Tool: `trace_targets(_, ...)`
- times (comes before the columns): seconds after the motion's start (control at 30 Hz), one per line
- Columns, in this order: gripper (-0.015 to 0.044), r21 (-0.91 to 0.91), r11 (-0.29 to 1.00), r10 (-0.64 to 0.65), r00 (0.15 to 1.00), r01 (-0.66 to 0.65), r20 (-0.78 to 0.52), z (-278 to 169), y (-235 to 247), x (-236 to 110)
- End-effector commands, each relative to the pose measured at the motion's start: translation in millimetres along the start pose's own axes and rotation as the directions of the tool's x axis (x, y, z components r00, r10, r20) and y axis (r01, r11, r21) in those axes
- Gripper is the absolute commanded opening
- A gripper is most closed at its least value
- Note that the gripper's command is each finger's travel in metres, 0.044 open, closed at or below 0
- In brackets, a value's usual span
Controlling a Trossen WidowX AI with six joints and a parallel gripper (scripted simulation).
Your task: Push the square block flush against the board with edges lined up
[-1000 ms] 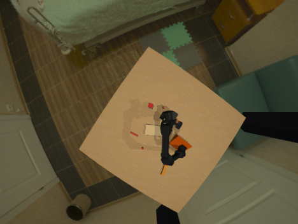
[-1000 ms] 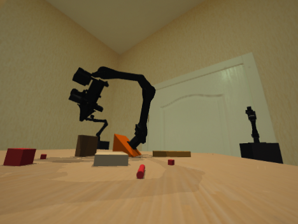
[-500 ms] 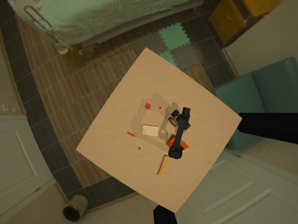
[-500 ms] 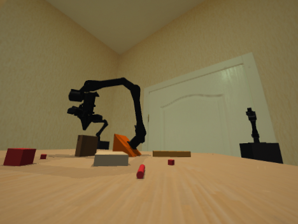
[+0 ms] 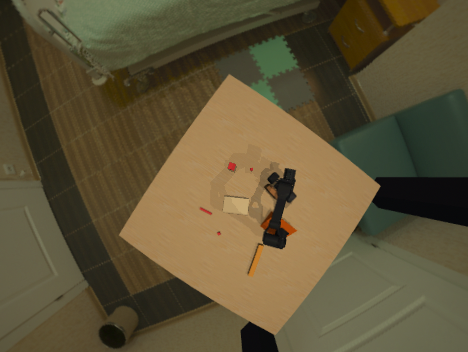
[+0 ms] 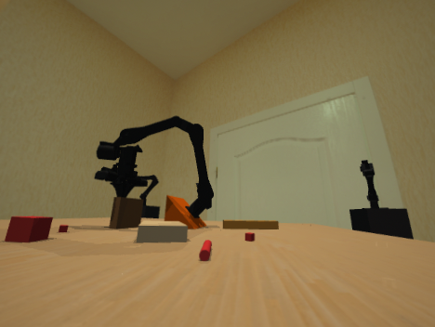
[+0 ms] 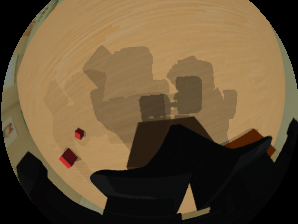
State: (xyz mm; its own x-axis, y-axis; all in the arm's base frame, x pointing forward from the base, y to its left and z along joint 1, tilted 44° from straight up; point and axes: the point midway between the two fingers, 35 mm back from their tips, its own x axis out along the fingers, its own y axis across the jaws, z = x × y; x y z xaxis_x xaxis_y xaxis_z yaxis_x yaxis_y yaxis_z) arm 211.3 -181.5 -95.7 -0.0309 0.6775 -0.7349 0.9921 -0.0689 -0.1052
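My pincer (image 6: 125,191) closed, empty, hovers above brown block (image 6: 125,212). Square block (image 5: 236,204) stands upright, well apart from board (image 5: 255,259), not touching. Judge block rigid, light, likely slides easily. No grasp: push low on side facing away from board.

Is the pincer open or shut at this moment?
Shut, holding nothing. In the exterior view the pincer hangs just above the upright brown block, its fingers drawn together into a point with nothing between them.

The top view looks straight down from high above the surface (image 5: 320,235). The exterior sits low at its edge, sharing it; the wrist looks down close.
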Motion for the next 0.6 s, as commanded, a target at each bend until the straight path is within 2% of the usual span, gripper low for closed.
trace_targets(0.0,0.0000,0.008,1.000,0.005,1.000,-0.005,-0.003,-2.2,-0.1,1.0)
trace_targets(0.57,0.0000,0.008,1.000,0.005,1.000,-0.005,-0.004,-14.3,1.0,0.4)
